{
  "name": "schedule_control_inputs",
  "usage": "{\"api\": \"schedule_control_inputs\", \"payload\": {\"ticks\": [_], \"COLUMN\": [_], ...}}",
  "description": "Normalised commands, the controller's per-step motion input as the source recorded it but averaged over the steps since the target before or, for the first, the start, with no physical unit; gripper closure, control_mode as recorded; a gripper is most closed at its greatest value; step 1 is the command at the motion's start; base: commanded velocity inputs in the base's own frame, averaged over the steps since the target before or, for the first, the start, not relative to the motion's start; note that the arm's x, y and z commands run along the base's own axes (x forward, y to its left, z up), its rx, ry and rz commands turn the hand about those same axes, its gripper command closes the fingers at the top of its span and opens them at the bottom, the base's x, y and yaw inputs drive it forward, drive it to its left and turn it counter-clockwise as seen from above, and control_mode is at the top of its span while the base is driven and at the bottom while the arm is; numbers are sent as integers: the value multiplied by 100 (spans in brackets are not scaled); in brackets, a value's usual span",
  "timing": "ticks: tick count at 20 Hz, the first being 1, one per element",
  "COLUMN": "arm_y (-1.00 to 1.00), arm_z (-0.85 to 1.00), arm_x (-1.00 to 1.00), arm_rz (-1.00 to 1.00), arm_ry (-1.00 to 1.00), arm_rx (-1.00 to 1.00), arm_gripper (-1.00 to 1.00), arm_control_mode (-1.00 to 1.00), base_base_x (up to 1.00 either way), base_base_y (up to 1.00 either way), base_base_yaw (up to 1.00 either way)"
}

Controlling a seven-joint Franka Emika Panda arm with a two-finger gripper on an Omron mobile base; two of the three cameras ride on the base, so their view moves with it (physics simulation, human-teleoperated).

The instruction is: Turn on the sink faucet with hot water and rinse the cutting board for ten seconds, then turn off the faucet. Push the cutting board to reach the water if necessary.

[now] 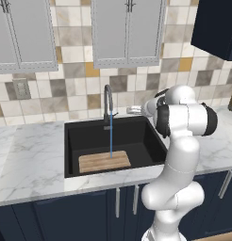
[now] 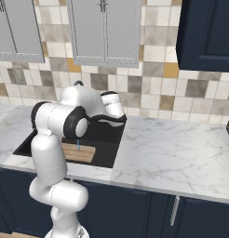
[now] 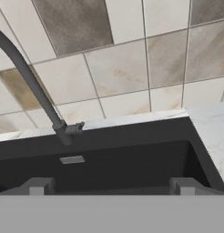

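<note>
My claw (image 3: 109,185) stands wide open with nothing between its two tips, hovering over the right rear part of the one sink (image 1: 151,136), facing the tiled wall. The single faucet (image 1: 107,101) rises at the sink's back rim, just left of my claw and not touching it, its small lever (image 3: 77,128) sticking out toward me. One thin blue stream of water (image 1: 111,140) falls straight onto the back edge of the one cutting board (image 1: 104,161), which lies flat on the basin floor near the front wall, left of centre. Bare black floor lies open to the board's right. The marble counter (image 1: 30,160) spreads wide on both sides
</note>
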Motion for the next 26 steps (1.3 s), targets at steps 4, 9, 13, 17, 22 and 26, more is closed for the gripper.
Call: {"api": "schedule_control_inputs", "payload": {"ticks": [4,9,13,17,22,26], "arm_y": [0,0,0,0,0,0], "arm_z": [0,0,0,0,0,0], "arm_x": [0,0,0,0,0,0], "arm_rz": [0,0,0,0,0,0], "arm_ry": [0,0,0,0,0,0], "arm_rx": [0,0,0,0,0,0], "arm_gripper": [-100,-100,-100,-100,-100,-100], "arm_control_mode": [-100,-100,-100,-100,-100,-100], "base_base_x": [0,0,0,0,0,0], "base_base_y": [0,0,0,0,0,0], "base_base_yaw": [0,0,0,0,0,0]}}
